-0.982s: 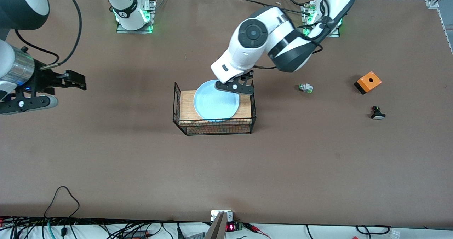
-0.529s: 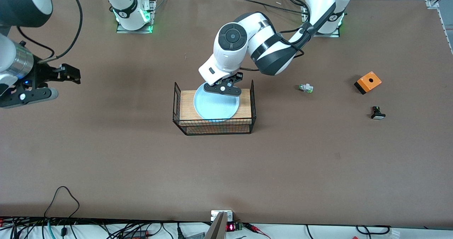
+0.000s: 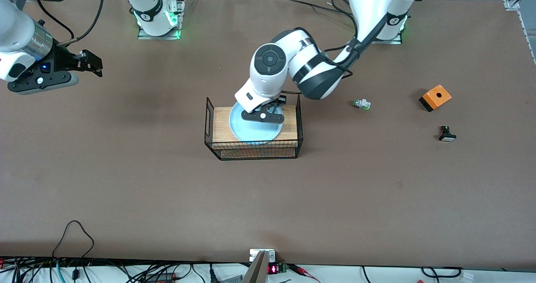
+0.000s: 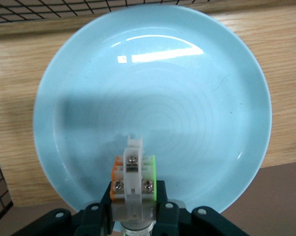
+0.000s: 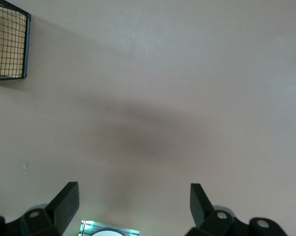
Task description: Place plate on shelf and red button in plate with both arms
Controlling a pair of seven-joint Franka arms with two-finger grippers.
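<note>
No readable text, label, brand, number or sign on anything in view.

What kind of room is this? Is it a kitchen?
Probably a robot lab, not a kitchen: two arm bases are bolted to a brown table, cables run along its edge, and small parts like an orange box sit out.

A robotics lab: 2 bolted arm bases (image 3: 158, 17), cables (image 3: 75, 270) along the table (image 3: 268, 199).

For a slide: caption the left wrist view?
Left gripper shut on the red button, held over the plate in the wire basket.
</note>
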